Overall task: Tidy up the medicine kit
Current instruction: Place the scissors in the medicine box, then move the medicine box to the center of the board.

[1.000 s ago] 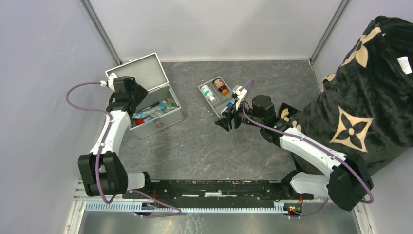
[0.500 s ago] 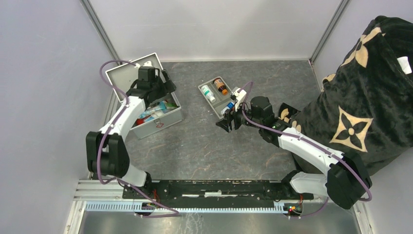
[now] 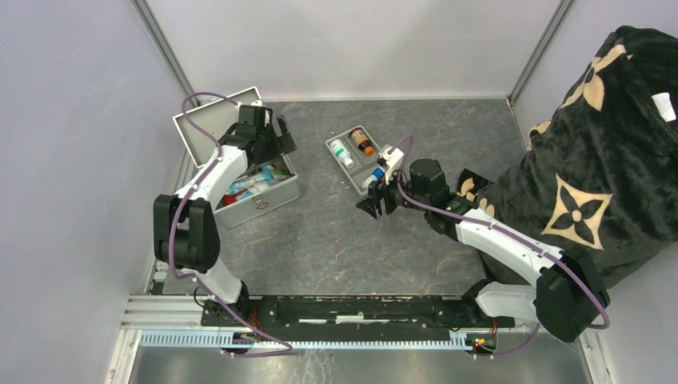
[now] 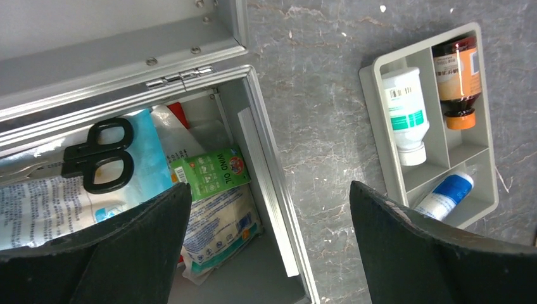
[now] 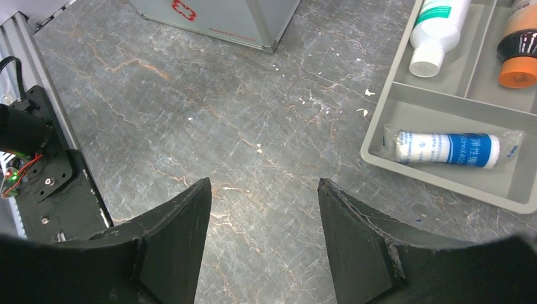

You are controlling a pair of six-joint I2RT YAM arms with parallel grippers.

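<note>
Inside the medicine kit [image 4: 269,183], scissors [image 4: 95,154] show only from the left wrist.

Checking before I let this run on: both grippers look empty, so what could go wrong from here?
The left gripper hangs open over the right wall of the medicine kit; a straight descent may hit the rim.
The right gripper is open beside the grey tray; reaching for the wrapped blue tube could shove the tray.
Both arms are close to the tray, so they might collide there.
</note>
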